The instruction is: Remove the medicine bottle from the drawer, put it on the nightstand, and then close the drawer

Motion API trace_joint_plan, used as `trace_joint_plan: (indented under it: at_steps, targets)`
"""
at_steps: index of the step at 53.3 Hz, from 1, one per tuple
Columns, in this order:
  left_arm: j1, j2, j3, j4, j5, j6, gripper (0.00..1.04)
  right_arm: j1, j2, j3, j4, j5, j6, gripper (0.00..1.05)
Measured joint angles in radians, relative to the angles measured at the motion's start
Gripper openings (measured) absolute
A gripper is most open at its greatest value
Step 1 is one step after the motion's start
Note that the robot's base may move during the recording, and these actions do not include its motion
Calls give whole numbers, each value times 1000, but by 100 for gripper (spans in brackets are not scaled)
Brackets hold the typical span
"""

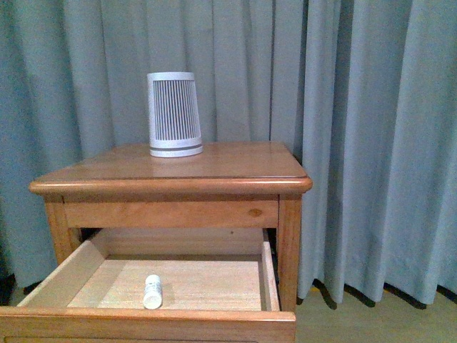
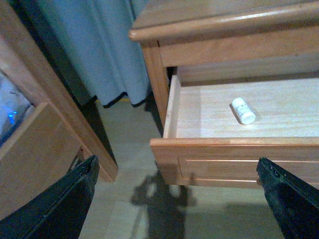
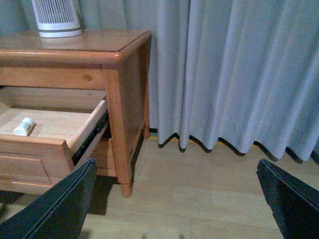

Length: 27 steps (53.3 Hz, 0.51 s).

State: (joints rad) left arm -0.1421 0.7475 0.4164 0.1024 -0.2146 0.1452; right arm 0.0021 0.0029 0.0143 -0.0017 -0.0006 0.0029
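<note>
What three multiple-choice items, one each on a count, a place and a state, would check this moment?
1. How many things stand on the nightstand? A) none B) one C) two
2. Where is the medicine bottle? A) on the nightstand B) on the floor C) inside the drawer
3. The drawer is: A) pulled open B) shut C) taken out

Key: 1 B, only the white slatted device stands there. 2 C, the bottle lies on its side on the pale drawer bottom. 3 A, the drawer's inside shows while it still sits in the nightstand.
</note>
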Motion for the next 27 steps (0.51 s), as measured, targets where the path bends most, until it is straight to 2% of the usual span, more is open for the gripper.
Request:
trace_joint_plan:
  at_steps: [5, 9, 16, 18, 22, 27]
  targets:
    - [-27, -252, -11, -189, -66, -45, 98, 0, 0, 0, 0, 0, 0, 98]
    - [-124, -412, -50, -318, -179, -100, 98, 0, 0, 0, 0, 0, 0, 98]
    - [-214, -468, -92, -355, -241, -193, 98, 0, 0, 0, 0, 0, 0, 98]
    - [-216, -478, -108, -344, -225, -196, 97, 0, 0, 0, 0, 0, 0, 98]
    - [-167, -557, -222, -169, -92, -176, 83, 0, 0, 0, 0, 0, 0, 98]
    - [-84, -642, -304, -105, 11, -166, 67, 0, 0, 0, 0, 0, 0, 98]
